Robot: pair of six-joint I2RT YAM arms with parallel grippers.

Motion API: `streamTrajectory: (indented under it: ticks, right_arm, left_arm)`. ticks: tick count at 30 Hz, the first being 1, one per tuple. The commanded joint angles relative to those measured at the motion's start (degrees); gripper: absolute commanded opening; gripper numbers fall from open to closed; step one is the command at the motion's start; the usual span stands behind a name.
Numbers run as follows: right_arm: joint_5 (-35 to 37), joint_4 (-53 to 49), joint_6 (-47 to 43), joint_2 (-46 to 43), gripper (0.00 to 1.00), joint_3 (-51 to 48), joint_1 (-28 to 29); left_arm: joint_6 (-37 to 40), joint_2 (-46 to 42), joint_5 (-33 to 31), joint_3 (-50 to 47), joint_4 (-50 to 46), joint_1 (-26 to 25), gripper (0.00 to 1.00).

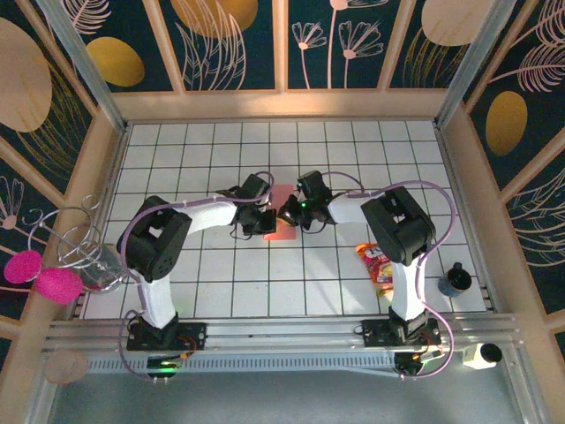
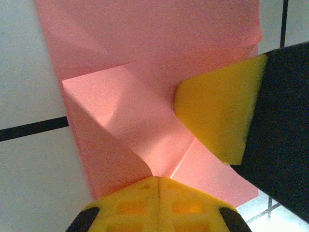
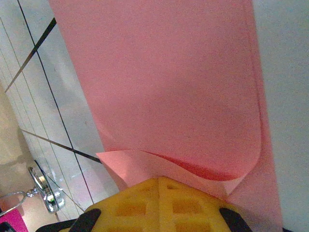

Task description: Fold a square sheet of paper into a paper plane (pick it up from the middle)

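Salmon-pink square sheet of thin paper (image 1: 281,233), partly folded, pinched from both sides at the middle of the white tiled tabletop (image 1: 221,283).
The left claw (image 2: 158,180) is closed on a raised flap of the sheet; the right claw (image 3: 159,180) is closed on a curled-up edge. A red and yellow snack packet (image 1: 376,263) lies well apart, to the near right.

Salmon-pink sheet of paper (image 3: 159,72), creased, one flap curling, mid-table on white tiles.

Bright even light, soft-focus wrist close-ups
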Motion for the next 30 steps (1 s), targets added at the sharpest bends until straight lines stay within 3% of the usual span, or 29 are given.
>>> streamTrajectory:
  ticks: [1, 11, 23, 30]
  right_arm:
    - [2.09, -7.05, -0.91, 2.92, 0.0, -2.68, -0.45]
    - [2.09, -7.29, -1.13, 3.12, 0.0, -2.52, -0.63]
    - [2.44, -7.51, -1.45, 3.24, 0.0, -2.59, -0.79]
    - [2.3, -7.09, -1.65, 3.2, 0.0, -2.54, -0.89]
  left_arm:
    - [2.58, 1.27, -1.04, -0.8, -6.77, -0.44, 0.0]
    - [5.14, -2.21, -1.08, -6.1, -10.25, -0.39, 0.0]
    - [7.39, -6.58, -7.19, -7.24, -17.21, -0.4, 0.0]
    - [3.18, -12.63, -2.61, -3.45, -9.33, -0.45, 0.0]
